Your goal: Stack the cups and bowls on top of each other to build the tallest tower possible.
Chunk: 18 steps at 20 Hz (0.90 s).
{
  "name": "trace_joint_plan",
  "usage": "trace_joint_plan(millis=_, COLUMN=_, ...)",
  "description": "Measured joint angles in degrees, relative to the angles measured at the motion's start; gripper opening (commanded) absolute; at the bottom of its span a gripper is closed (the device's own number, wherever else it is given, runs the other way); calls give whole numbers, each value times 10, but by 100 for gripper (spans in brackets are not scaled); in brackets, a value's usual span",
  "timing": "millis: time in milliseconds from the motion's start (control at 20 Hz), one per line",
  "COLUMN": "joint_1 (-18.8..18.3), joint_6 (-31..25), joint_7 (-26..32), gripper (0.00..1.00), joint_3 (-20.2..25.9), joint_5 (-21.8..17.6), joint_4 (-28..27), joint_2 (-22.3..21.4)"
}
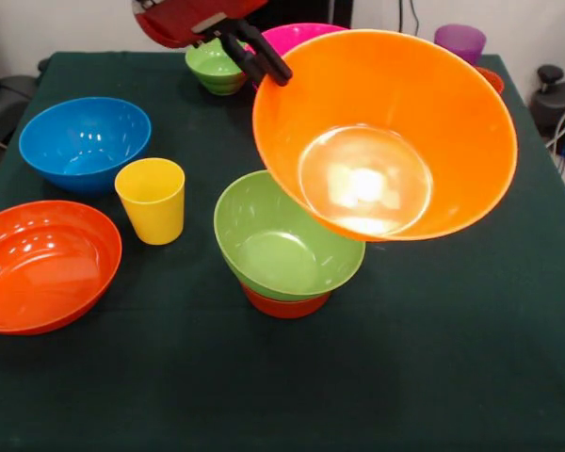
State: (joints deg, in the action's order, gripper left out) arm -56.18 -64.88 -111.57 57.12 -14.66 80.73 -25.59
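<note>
My claw point(268, 68) is pinched onto the upper left rim of the large glossy yellow-orange plastic bowl point(386, 132), holding it in the air, tilted so its mouth faces the camera. It hangs above and right of the stack so far — a medium green plastic bowl point(282, 240) sitting tilted on a small red-orange plastic bowl point(284, 304) near the table's middle.

My worry is the grip: 1 edge pinch on a wide, slick bowl could let it swing or slip. And since the green bowl already leans, I judge that setting the big one down off-centre could tip the whole stack.

Around it: a yellow plastic tumbler point(152, 200) just left of the stack, a blue plastic bowl point(85, 141) behind that, and a shallow orange plastic bowl point(42, 266) at the left edge. Behind my arm sit a small ribbed green bowl point(214, 66), a pink bowl point(297, 36) and a purple tumbler point(460, 41). Nothing blocks the path down.
</note>
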Motion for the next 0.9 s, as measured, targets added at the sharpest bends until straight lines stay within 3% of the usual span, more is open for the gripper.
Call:
trace_joint_plan(millis=400, joint_1=-9, joint_6=-56, joint_7=26, gripper=0, joint_3=-1, joint_5=-14, joint_4=-39, joint_2=0)
trace_joint_plan(millis=900, joint_1=-9, joint_6=-60, joint_7=35, gripper=0, joint_3=-4, joint_5=-40, joint_4=-64, joint_2=6)
